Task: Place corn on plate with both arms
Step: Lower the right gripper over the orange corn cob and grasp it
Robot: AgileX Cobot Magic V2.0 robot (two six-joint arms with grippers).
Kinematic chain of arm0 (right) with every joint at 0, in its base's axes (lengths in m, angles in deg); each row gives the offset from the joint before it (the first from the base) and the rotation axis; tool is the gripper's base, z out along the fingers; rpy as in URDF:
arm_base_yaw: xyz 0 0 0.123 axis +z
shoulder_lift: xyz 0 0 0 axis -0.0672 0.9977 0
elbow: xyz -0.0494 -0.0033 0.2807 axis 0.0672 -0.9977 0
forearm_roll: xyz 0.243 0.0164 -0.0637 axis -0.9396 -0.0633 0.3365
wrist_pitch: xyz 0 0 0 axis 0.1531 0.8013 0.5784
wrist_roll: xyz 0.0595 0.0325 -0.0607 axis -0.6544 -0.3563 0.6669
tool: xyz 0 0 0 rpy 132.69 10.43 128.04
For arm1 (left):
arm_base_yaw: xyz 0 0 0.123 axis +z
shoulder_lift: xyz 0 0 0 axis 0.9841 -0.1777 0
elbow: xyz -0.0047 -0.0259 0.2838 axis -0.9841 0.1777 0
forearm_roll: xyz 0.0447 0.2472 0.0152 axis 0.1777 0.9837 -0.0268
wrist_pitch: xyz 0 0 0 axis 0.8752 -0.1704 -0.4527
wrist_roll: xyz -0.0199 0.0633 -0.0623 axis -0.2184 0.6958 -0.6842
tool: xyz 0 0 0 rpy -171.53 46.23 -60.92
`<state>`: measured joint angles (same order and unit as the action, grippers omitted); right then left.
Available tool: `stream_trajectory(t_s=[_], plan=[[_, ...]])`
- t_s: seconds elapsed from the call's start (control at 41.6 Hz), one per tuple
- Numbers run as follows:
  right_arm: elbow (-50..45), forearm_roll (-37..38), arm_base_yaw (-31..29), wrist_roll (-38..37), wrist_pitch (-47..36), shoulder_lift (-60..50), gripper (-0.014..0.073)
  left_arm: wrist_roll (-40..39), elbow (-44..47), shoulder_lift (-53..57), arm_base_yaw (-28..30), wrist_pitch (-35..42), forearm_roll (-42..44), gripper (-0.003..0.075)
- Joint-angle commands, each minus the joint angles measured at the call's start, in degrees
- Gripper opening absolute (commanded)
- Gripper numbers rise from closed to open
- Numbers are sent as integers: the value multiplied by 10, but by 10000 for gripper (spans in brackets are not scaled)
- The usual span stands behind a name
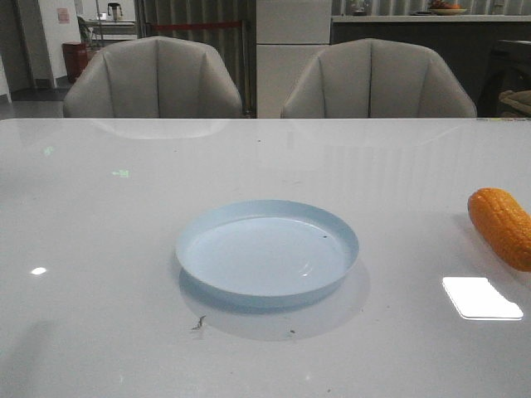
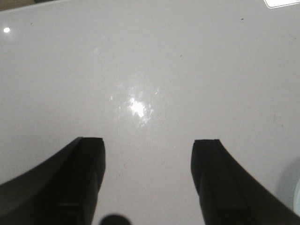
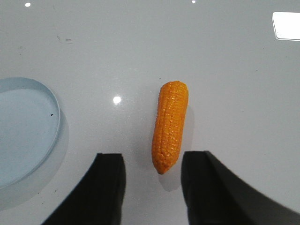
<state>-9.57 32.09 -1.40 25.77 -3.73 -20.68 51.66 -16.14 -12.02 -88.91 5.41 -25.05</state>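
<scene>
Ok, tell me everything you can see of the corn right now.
The corn is a glossy orange cob, plastic-looking, with neat rows of kernels and blunt tapered ends. It lies flat on the white table, to the right of the plate and clear of it, cut off by the front view's right edge. In the right wrist view, one end points into the gap between the open fingers of the right gripper, which do not touch it. Only the table touches it.

Office lounge: padded chairs, counter behind.
</scene>
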Motion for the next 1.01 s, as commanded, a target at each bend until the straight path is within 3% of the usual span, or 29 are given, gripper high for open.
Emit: stream_trajectory(t_s=[0.0, 0.12, 0.288, 0.673, 0.985], plan=[[21, -2, 0, -7, -37, 0, 483, -6, 105, 92, 7, 112, -19, 469], [32, -2, 0, -15, -42, 30, 598, -6, 220, 160, 7, 153, -19, 469], [94, -2, 0, -17, -35, 112, 591, -6, 288, 217, 7, 153, -38, 469], [346, -2, -49, -42, 125, 390, 591, -6, 296, 237, 7, 118, -48, 469], [432, -39, -49, -42, 202, 550, 591, -6, 296, 237, 7, 119, -46, 469]])
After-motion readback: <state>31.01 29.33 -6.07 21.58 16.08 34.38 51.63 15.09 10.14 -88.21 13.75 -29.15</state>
